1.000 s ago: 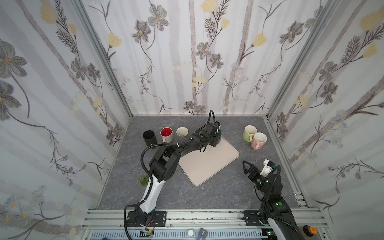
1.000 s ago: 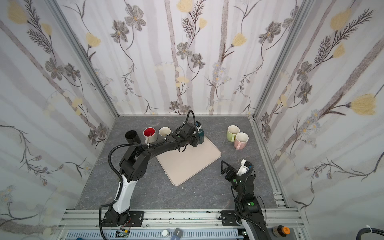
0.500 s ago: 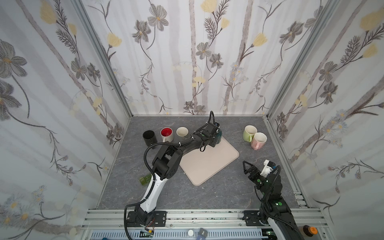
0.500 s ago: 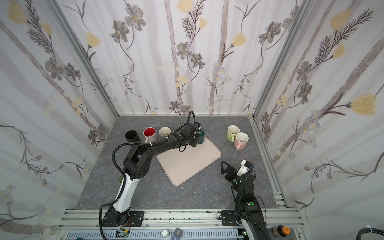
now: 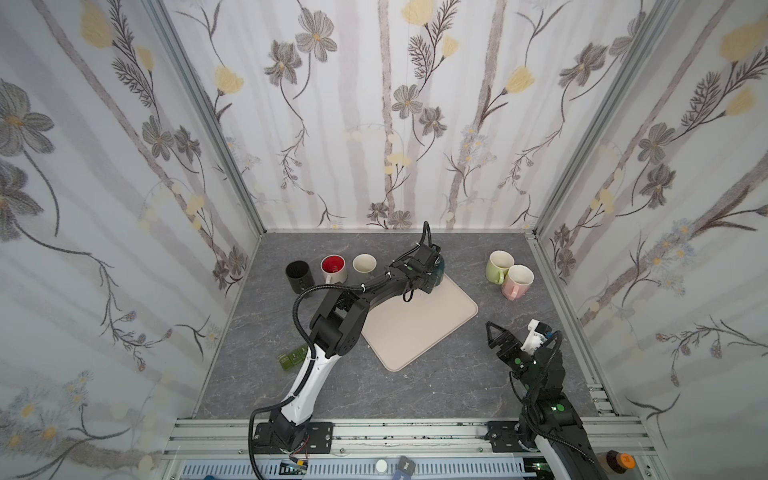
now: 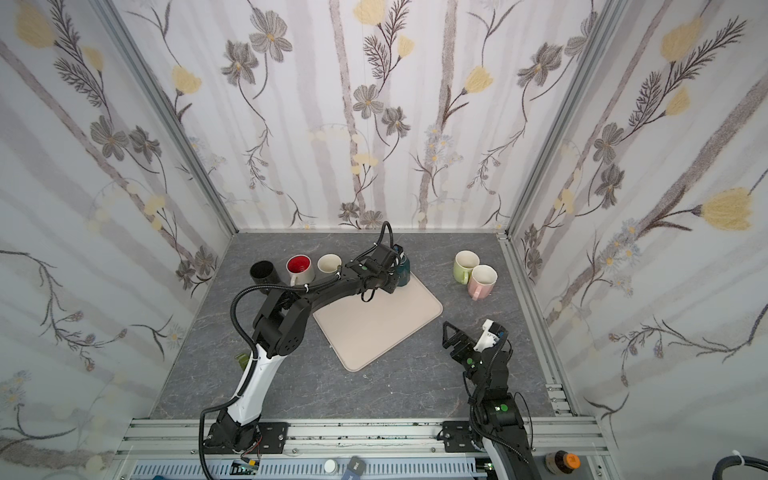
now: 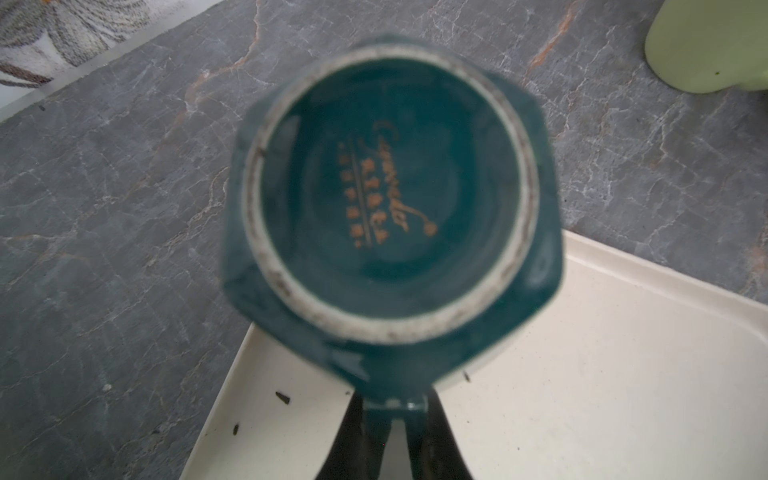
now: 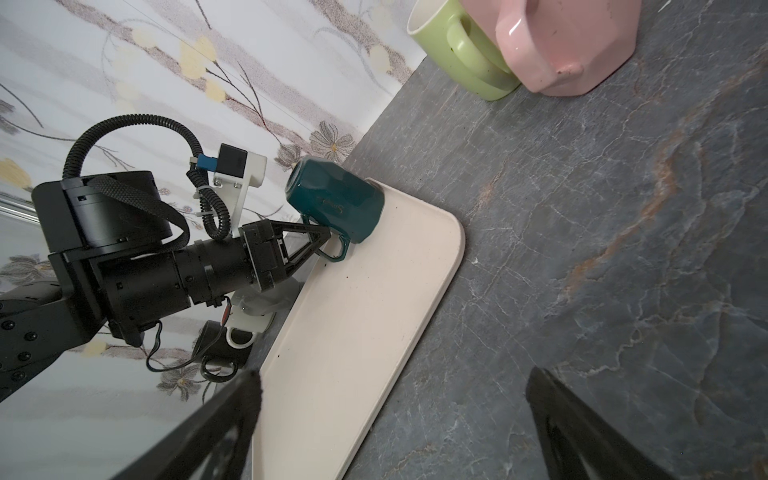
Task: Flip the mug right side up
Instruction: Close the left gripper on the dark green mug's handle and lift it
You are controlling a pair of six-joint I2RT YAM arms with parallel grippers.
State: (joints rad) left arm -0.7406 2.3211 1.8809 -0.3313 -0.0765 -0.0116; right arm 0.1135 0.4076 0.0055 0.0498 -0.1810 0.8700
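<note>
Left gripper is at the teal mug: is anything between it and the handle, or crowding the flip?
Nothing visible. The left gripper is shut on the handle of the teal mug, which stands base up on a corner of the beige tray; the cream mug and green mug stand apart.

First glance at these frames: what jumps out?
A teal mug stands upside down on the far corner of the tray, the left gripper shut on its handle. The right gripper hangs open at front right. Upright along the back: black mug, red-lined mug, cream mug at left; green mug, pink mug at right.
</note>
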